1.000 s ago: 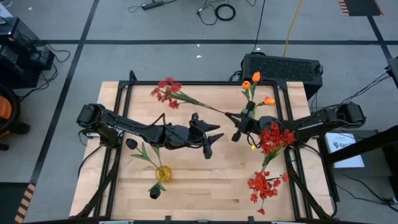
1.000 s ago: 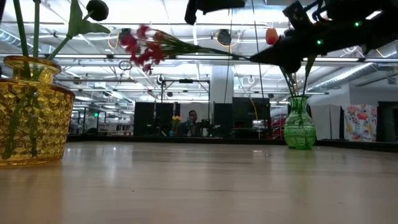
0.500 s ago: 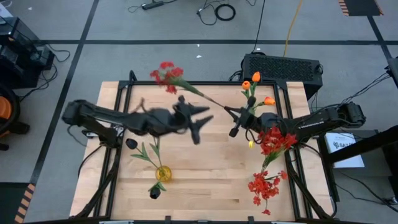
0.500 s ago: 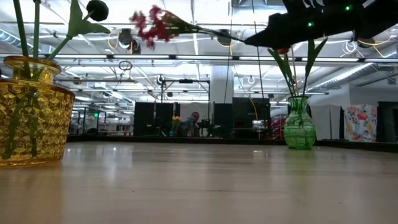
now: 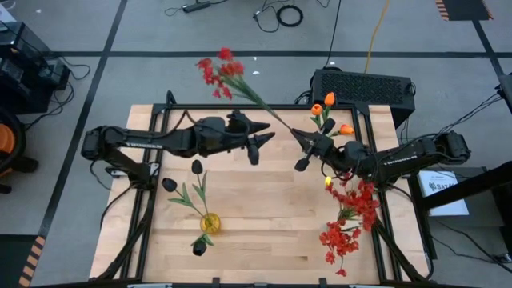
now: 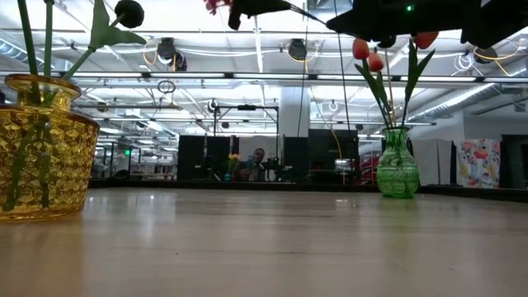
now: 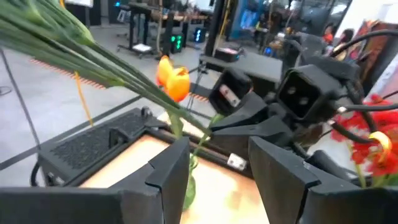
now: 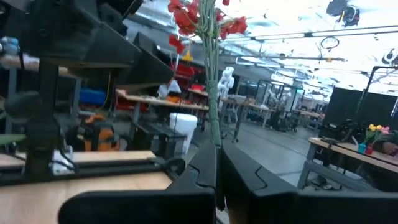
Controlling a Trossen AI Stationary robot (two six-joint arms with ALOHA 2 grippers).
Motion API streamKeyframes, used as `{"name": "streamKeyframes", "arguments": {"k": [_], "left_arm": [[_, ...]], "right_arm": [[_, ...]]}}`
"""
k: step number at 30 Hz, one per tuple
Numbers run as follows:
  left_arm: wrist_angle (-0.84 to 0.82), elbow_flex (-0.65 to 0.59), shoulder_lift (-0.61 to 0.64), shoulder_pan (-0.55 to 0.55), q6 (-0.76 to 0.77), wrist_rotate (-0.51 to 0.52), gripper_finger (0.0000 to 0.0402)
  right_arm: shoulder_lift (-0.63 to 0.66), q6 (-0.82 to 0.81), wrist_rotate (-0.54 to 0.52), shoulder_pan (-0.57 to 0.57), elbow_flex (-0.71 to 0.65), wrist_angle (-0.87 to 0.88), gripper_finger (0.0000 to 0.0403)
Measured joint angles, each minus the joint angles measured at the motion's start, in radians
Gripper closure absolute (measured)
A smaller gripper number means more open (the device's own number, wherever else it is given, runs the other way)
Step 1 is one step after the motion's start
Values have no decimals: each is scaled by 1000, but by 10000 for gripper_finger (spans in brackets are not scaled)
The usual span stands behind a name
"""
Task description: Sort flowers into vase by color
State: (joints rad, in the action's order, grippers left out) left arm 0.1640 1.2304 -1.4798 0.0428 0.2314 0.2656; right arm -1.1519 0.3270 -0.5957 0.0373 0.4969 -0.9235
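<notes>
The right gripper (image 5: 300, 147), jaws clamped on the stem of a bushy red flower spray (image 5: 221, 70), has swung it up past the table's far edge; the left gripper (image 5: 260, 140) has followed beside it, jaws half apart and empty, so this red stem isn't vased yet. Pale wooden tabletop (image 5: 264, 232), big workshop behind
</notes>
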Motion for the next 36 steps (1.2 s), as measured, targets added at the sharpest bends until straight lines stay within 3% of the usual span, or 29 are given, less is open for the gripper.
{"name": "streamKeyframes", "arguments": {"k": [6, 12, 20, 23, 28, 36], "left_arm": [[56, 0, -7, 12, -15, 25, 228], [138, 0, -7, 16, -88, -55, 222], [205, 0, -7, 16, -149, -206, 126], [237, 0, -7, 16, -202, -271, 109], [316, 0, -7, 16, -269, -340, 115], [363, 0, -7, 16, -295, -355, 160]], "right_arm": [[0, 0, 71, 2, 0, -63, 403], [0, -12, 185, 2, 0, -96, 403], [0, -27, 308, 4, 0, -162, 403], [0, -28, 343, 4, 0, -185, 403], [0, -16, 390, 4, 0, -193, 403], [0, -10, 419, 4, 0, -198, 403]]}}
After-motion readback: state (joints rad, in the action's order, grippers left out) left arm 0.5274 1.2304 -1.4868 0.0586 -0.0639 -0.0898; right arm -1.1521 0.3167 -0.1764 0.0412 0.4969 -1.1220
